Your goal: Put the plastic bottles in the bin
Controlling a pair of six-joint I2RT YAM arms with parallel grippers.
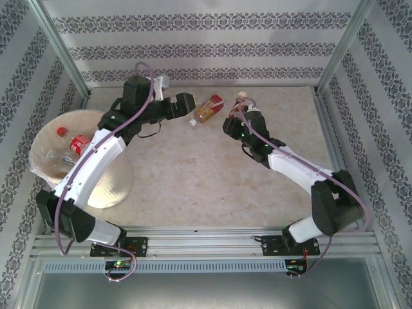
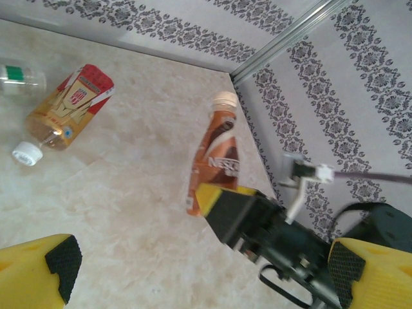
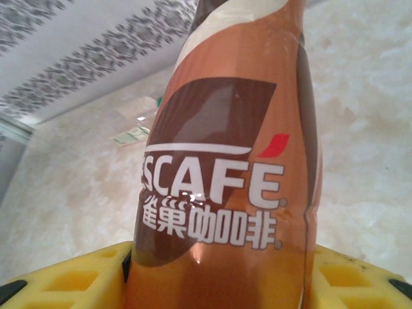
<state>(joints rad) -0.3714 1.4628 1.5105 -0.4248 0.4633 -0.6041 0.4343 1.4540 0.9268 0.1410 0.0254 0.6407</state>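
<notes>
Standing upright, the brown coffee bottle is clamped low in the right hand; the bin lies well off to that hand's left, past the wide-open left hand.

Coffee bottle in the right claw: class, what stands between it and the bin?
The left arm reaches across that path, above the right side of the bin, its open claw near the amber bottle lying on the table left of the coffee bottle.

Beige counter: bin is seated at left edge; amber bottle is laid flat nr back centre, clear bottle beside it; brown coffee bottle upright, base hidden.
</notes>
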